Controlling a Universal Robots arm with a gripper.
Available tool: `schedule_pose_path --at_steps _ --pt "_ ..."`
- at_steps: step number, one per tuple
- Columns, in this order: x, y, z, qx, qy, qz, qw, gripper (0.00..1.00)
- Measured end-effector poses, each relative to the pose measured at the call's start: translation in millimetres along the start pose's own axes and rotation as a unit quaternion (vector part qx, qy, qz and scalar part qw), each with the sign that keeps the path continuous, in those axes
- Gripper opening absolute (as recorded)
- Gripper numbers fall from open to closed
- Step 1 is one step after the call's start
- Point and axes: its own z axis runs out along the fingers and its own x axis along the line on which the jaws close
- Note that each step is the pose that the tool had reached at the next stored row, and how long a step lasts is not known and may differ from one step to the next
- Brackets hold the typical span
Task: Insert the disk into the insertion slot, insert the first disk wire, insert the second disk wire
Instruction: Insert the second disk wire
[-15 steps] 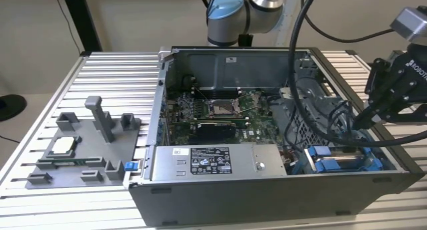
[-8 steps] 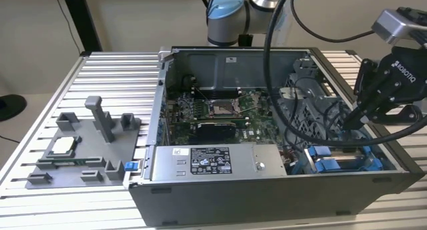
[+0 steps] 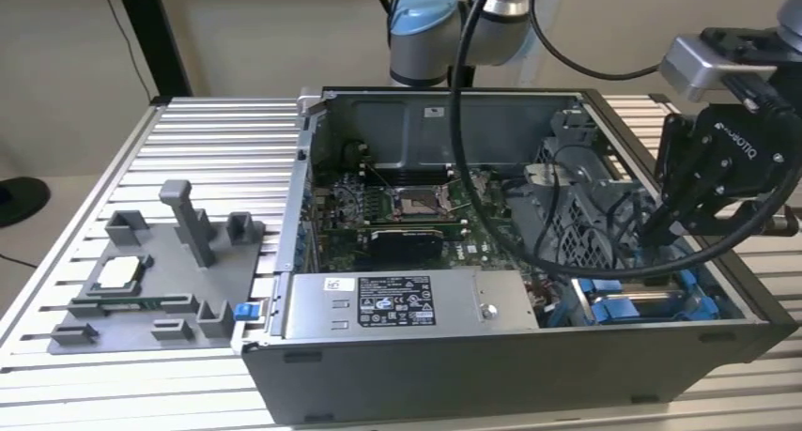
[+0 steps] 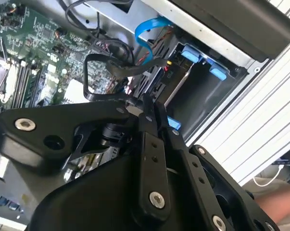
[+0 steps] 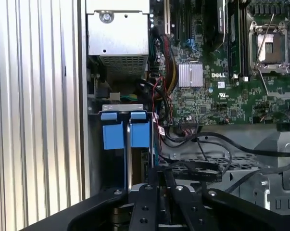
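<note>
The black robot pincer (image 3: 655, 229) hangs inside the open grey metal computer case (image 3: 501, 375) on the ribbed aluminium bench (image 3: 213, 140). Its fingers are drawn narrow, nearly together, just beside a flat black cable (image 4: 128, 67). The disk (image 5: 139, 134), bright blue plastic carrier frame showing, sits in the grey metal insertion slot (image 4: 207, 96) near the case's front corner on the exterior view's right.

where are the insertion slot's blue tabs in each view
exterior view: the insertion slot's blue tabs sit low at the exterior view's right, past the power-supply box.
second wrist view: tabs against the case wall, beyond the claw.
first wrist view: tabs between the case wall and the motherboard.
shared landmark: the motherboard.
</note>
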Motion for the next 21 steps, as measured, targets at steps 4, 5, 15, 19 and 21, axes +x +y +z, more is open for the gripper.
schedule_pose_path --at_steps 4,5,15,19,21 --pt "0.6 8.1 1.4 0.024 -0.0009 -0.002 0.9997 0.0" --pt "0.7 8.6 1.6 0.024 -0.0003 -0.004 0.9997 0.0" --pt "2.3 10.8 2.2 0.023 0.0032 -0.03 0.9993 0.0" --pt "2.5 11.6 2.2 0.0234 0.0033 -0.033 0.9992 0.0" --pt "2.5 11.6 2.2 0.0234 0.0033 -0.033 0.9992 0.0"
